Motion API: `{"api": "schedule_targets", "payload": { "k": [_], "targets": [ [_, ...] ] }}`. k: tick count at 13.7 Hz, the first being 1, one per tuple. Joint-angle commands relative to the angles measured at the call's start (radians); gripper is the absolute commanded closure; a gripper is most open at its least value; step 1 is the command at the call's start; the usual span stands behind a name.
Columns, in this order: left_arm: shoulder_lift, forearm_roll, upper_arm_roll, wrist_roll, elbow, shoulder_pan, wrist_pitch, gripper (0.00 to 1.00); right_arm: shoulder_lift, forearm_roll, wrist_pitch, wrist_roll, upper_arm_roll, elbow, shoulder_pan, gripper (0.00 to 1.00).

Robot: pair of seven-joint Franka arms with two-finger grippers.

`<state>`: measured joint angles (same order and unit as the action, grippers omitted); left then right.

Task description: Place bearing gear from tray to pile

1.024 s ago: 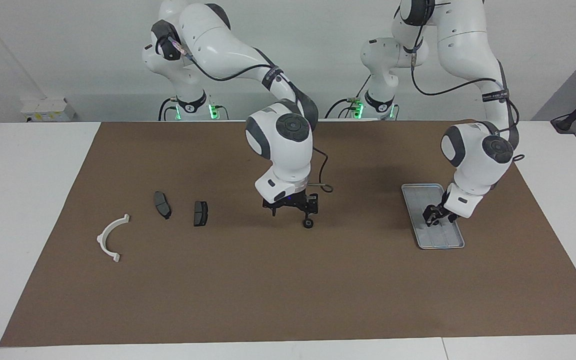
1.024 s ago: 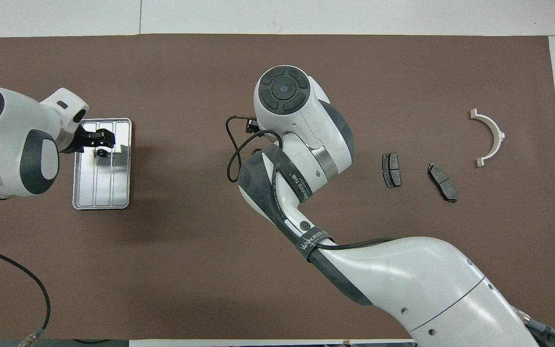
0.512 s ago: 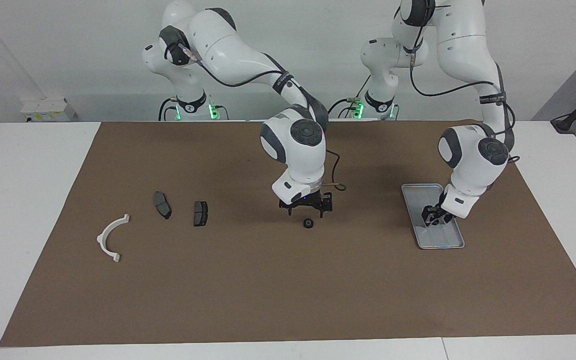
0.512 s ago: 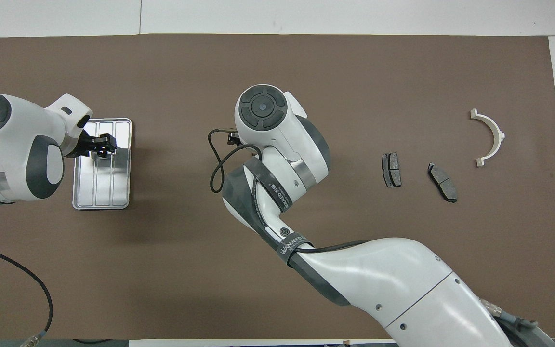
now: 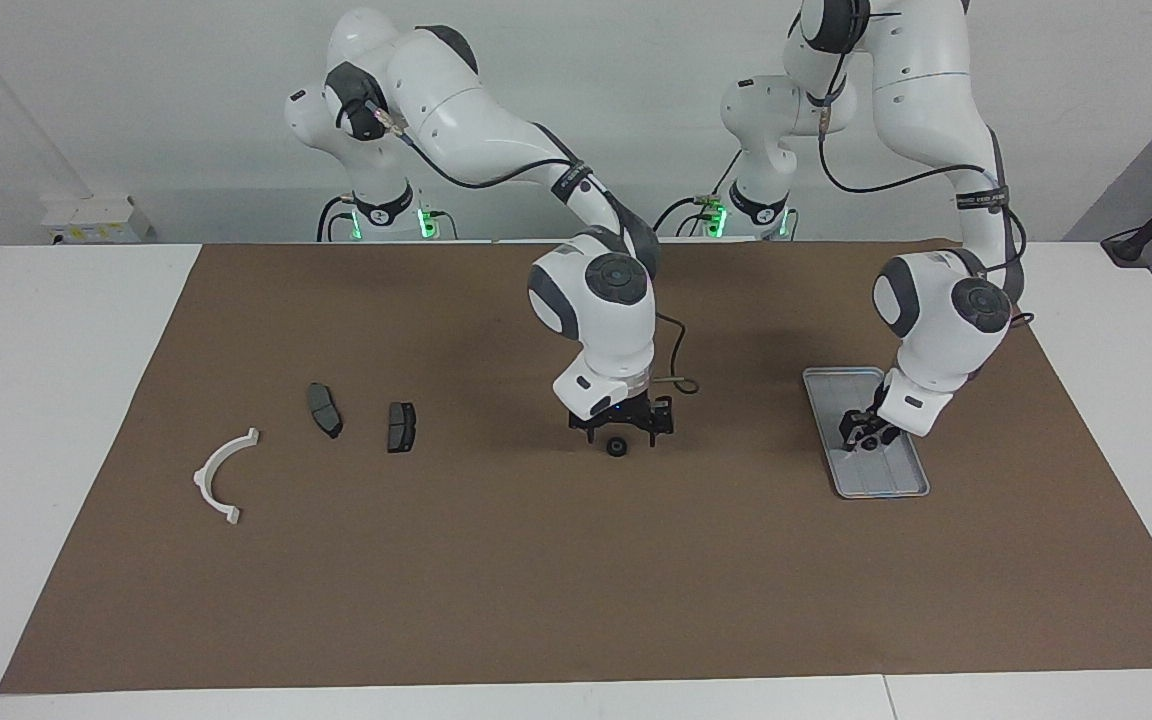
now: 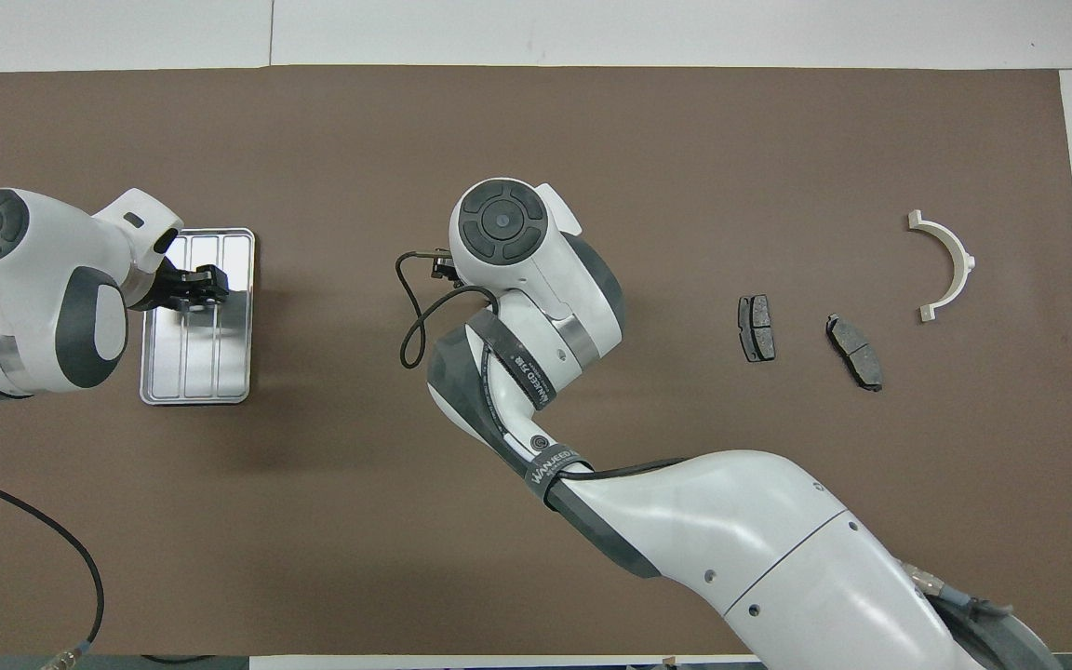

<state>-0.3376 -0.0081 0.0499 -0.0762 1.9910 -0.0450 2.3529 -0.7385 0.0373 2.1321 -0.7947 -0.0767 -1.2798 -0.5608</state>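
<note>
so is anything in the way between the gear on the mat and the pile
Nothing visible. The gear lies on the mat under the right gripper, and only bare mat runs from it toward the right arm's end of the table to the nearest brake pad.

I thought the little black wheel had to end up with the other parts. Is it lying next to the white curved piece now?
No, the little black wheel lies alone mid-mat under the right gripper, well apart from the white curved piece.
</note>
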Motion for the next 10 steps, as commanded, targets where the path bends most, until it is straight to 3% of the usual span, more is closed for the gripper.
{"api": "schedule_targets", "payload": {
  "k": [1,4,6,10],
  "targets": [
    [0.015,0.005,-0.005,-0.008,0.029,0.007,0.023,0.45,-0.013,-0.017,0.017,-0.009,-0.003,-0.003,0.004,0.0],
    [0.015,0.005,-0.005,-0.013,0.029,0.0,0.025,0.68,-0.015,-0.017,0.022,-0.005,-0.003,-0.022,0.009,0.0],
    [0.015,0.005,-0.005,-0.013,0.032,0.0,0.026,0.98,-0.013,-0.019,0.046,0.011,-0.003,-0.062,0.009,0.0],
    [0.017,0.005,-0.005,-0.014,0.035,-0.004,0.023,1.0,-0.005,-0.02,0.068,0.011,-0.003,-0.09,0.004,0.0]
  ]
}}
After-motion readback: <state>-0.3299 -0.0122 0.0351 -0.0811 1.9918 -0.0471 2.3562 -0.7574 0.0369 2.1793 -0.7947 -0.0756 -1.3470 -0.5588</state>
